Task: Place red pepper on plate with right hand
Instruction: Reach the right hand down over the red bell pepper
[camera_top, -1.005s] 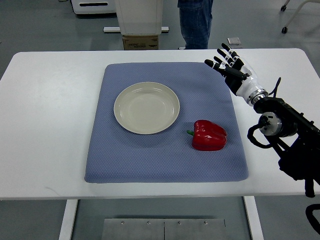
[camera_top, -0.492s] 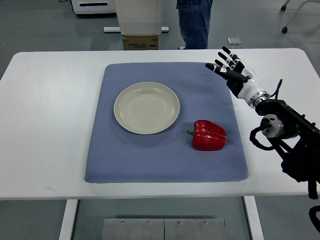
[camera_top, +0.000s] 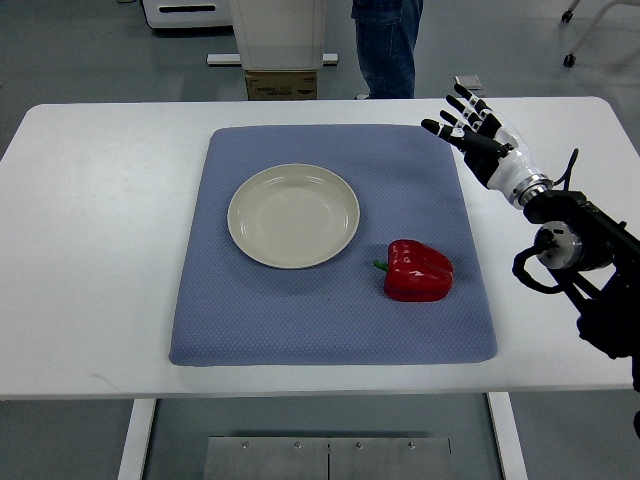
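A red pepper (camera_top: 418, 271) lies on a blue mat (camera_top: 330, 330), to the right and a little nearer than a round cream plate (camera_top: 293, 215), which is empty. My right hand (camera_top: 467, 125) is at the mat's far right corner, well beyond the pepper and apart from it. Its fingers are spread and hold nothing. Its arm (camera_top: 575, 255) comes in from the right edge. The left arm does not show.
The mat lies on a white table (camera_top: 90, 230). A person in jeans (camera_top: 388, 45) stands beyond the far edge, next to a cardboard box (camera_top: 281, 84) and a white cabinet (camera_top: 278, 30). A small grey object (camera_top: 467, 82) lies on the floor behind the table.
My right hand has drifted to the right and slightly farther from the pepper, fingers still spread. The pepper and plate have not moved.
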